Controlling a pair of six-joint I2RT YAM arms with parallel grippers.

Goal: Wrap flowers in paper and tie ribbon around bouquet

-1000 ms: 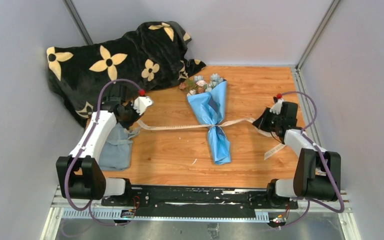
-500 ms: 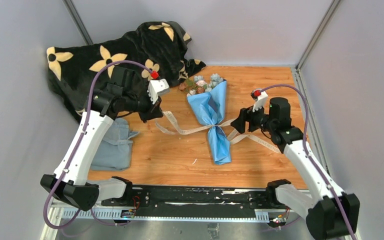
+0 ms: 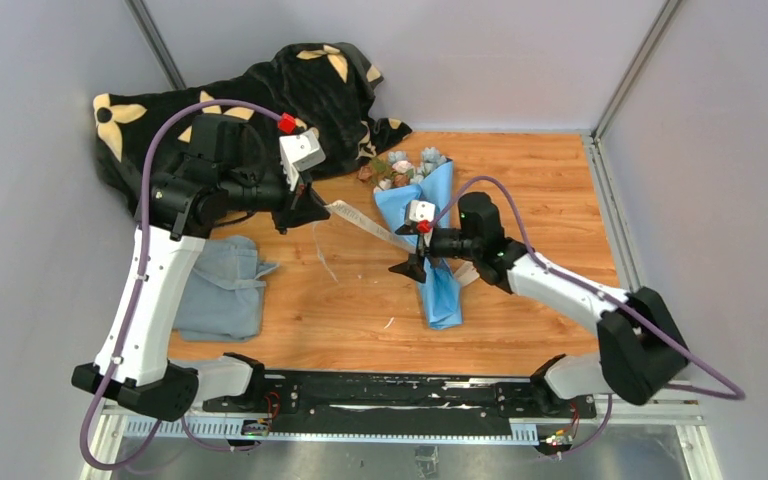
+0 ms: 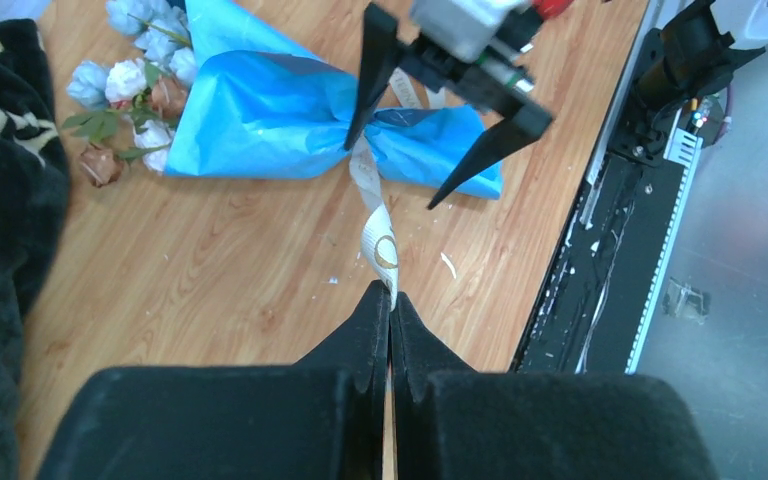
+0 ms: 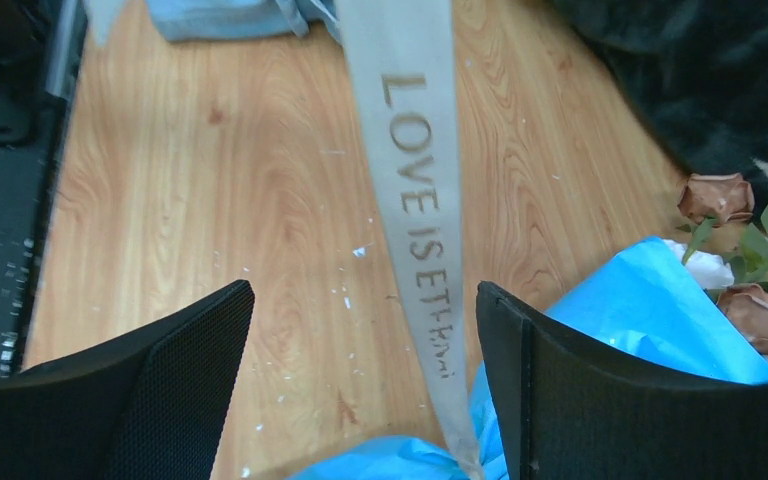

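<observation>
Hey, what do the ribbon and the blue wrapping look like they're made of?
The ribbon is probably satin-like fabric: beige, a soft sheen, printed lettering, and it drapes limply. The paper is likely thin tissue paper: mostly matte blue, with sharp creases where it's cinched.

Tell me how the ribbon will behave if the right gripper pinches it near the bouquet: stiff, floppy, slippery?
Probably floppy: the ribbon runs straight only because the left gripper holds it taut from the bouquet, and it curls near that grip. Its smooth satin-like face suggests it may slide once pinched in the open right gripper. Thin, so likely very light.
</observation>
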